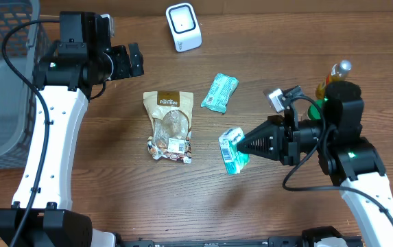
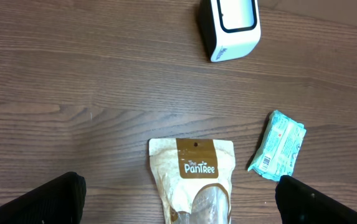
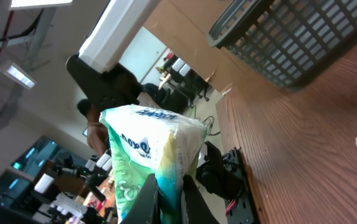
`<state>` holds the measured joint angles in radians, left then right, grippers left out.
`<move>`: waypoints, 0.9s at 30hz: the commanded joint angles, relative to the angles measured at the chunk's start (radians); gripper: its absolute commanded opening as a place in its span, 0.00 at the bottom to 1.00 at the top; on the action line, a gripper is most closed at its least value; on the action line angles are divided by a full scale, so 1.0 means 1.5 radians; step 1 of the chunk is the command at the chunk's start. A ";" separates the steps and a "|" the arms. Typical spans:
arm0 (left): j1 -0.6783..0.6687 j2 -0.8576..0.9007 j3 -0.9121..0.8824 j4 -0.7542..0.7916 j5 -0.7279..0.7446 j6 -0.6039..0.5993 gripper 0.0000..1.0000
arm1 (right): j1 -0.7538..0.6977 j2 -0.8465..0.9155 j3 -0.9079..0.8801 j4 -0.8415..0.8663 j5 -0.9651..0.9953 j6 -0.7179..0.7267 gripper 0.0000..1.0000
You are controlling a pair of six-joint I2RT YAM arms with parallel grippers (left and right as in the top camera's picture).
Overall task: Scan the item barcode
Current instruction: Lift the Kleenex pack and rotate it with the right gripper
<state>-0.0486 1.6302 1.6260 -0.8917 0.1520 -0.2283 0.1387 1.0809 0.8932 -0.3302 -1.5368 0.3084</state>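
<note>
Pinching the green-and-white packet (image 1: 231,154) by one end, the right gripper (image 1: 243,144) is clamping it between closed fingers, raised above the table just right of the middle. This is probably so its barcode can be turned to the scanner (image 1: 184,27) standing by the far edge. The right arm is reaching leftward, wrist level. The left gripper (image 1: 136,60) is hovering wide open near the far-left corner, holding nothing.
</note>
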 commanded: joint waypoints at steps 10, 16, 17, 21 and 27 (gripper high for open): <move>-0.003 0.000 0.008 0.001 -0.004 0.016 0.99 | -0.002 -0.013 -0.001 0.002 -0.022 0.007 0.06; -0.003 0.000 0.008 0.001 -0.004 0.016 1.00 | -0.002 -0.013 -0.001 0.002 -0.022 0.007 0.08; -0.003 0.000 0.008 0.001 -0.004 0.016 1.00 | -0.002 -0.013 -0.001 0.002 -0.022 0.007 0.08; -0.003 0.000 0.008 0.001 -0.004 0.016 0.99 | -0.002 -0.013 -0.001 0.002 -0.022 0.007 0.08; -0.003 0.000 0.008 0.001 -0.004 0.016 1.00 | -0.002 -0.013 -0.001 0.002 -0.022 0.007 0.08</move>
<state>-0.0486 1.6302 1.6260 -0.8917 0.1520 -0.2283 0.1387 1.0706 0.8932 -0.3321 -1.5368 0.3149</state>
